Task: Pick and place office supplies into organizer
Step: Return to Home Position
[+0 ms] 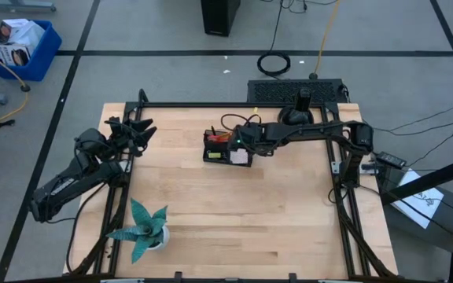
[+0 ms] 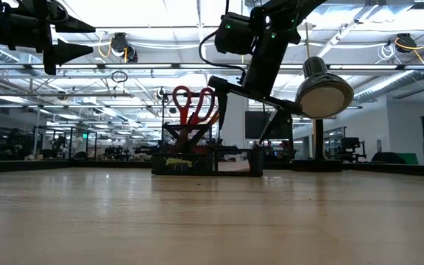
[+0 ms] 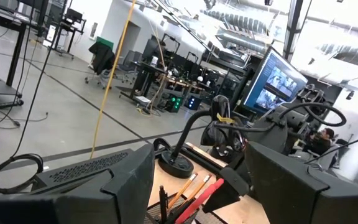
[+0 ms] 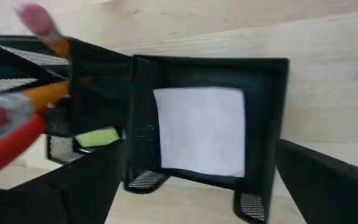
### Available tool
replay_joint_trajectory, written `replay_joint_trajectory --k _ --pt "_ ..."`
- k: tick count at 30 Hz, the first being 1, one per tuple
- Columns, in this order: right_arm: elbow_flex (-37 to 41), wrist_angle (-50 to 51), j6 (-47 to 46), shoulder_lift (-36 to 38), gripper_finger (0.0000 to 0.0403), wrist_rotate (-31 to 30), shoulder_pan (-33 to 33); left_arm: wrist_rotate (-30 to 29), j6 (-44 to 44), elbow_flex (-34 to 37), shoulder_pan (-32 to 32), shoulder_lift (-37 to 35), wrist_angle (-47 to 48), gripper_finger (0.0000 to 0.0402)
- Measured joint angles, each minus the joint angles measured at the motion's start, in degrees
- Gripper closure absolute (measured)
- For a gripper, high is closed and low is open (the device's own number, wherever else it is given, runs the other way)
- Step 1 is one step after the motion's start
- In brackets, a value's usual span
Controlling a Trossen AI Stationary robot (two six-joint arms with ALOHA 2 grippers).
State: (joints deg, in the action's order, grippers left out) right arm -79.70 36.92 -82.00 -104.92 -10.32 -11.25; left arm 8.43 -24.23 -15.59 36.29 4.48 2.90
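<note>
The black mesh organizer (image 1: 213, 149) stands on the table's far middle. Its taller section holds red-handled scissors (image 2: 193, 103) and orange pencils (image 4: 53, 45), which stand upright. A pale sticky-note pad (image 4: 199, 130) lies flat in a low compartment, and a small yellow piece (image 4: 98, 137) lies in the compartment beside it. My right gripper (image 4: 197, 183) hovers open just above the pad's compartment, with one finger on either side of it. My left gripper (image 1: 136, 130) waits open and raised near the table's left edge.
A teal spiky plant (image 1: 144, 228) in a white pot stands near the table's near-left corner. A black desk lamp (image 2: 324, 94) stands at the far edge, behind the right arm. Bare wood lies across the middle and the near right of the table.
</note>
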Motion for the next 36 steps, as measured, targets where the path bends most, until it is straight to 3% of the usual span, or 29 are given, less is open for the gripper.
replay_joint_trajectory --k 8,12,19,24,27,30,36 --pt "0.0 3.8 4.82 1.23 0.0006 0.02 -0.11 0.0 0.0 0.0 0.0 0.0 0.0 0.0146" --pt "0.0 8.1 1.83 3.78 0.0029 0.0 -0.09 0.0 0.0 0.0 -0.02 0.01 0.0 0.0146" --pt "0.04 8.59 1.87 7.75 0.0151 1.33 0.57 0.0 0.0 0.0 -0.02 0.01 0.0 0.0146" --pt "0.04 7.22 0.17 7.89 0.0296 1.63 1.44 0.0 0.0 0.0 -0.02 0.01 0.0 0.0146" --pt "0.04 4.0 4.24 7.87 0.0383 3.1 1.53 0.0 0.0 0.0 0.0 0.0 0.0 0.0146" --pt "0.04 3.12 10.29 8.33 0.0388 3.01 1.57 0.0 0.0 0.0 0.0 0.01 0.0 0.0146" --pt "0.11 2.8 11.3 8.8 0.0401 1.09 1.48 0.0 0.0 0.0 0.0 0.0 0.0 0.0146"
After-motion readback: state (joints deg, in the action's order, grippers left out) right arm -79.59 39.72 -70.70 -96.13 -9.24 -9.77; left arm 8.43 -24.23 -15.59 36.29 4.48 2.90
